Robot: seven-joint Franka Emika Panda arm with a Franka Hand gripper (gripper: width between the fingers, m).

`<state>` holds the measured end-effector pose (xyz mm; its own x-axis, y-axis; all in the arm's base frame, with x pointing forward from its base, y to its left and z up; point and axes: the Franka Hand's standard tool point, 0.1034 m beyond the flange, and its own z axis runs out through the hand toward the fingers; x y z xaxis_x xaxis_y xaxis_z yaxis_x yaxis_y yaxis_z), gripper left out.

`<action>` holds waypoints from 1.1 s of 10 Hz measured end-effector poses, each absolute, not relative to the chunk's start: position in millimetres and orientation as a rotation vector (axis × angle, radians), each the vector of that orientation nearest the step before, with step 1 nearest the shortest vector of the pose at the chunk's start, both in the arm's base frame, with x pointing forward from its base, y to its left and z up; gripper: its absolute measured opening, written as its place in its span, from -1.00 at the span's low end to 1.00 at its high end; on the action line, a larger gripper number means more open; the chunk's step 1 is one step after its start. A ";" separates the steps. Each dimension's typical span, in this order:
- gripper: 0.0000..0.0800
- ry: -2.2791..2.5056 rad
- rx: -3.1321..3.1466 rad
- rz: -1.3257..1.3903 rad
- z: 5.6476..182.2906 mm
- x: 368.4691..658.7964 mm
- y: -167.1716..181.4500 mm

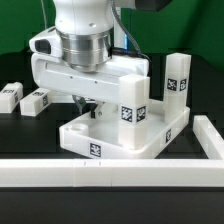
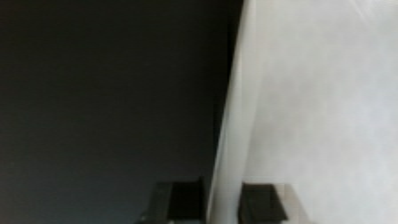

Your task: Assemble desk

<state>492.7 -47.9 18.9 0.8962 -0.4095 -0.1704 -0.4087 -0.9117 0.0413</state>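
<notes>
The desk panel point(image 1: 110, 138) is white with a raised rim and lies on the black table, askew and short of the corner of the rail. Two tag-marked legs stand upright in its sockets: one near the front point(image 1: 134, 101) and one at the far right point(image 1: 177, 75). Two loose legs lie at the exterior view's left point(image 1: 10, 96) point(image 1: 36, 100). My gripper point(image 1: 88, 106) reaches down at the panel's far left rim. In the wrist view my gripper point(image 2: 224, 205) straddles the panel's thin white wall point(image 2: 231, 110), with a dark finger point(image 2: 183, 200) on each side, shut on it.
The long white L-shaped rail point(image 1: 100, 172) runs along the front and turns back at the exterior view's right point(image 1: 211, 138). Black table point(image 1: 30, 135) lies left of the panel. A green wall is behind.
</notes>
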 end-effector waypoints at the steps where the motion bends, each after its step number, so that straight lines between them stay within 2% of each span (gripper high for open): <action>1: -0.79 -0.496 3.091 -0.268 20.2 497.8 -47.0; 4: -0.82 -0.053 3.136 -0.232 18.7 520.6 -39.8; 11: -0.84 0.675 3.069 -0.229 18.7 526.4 -41.6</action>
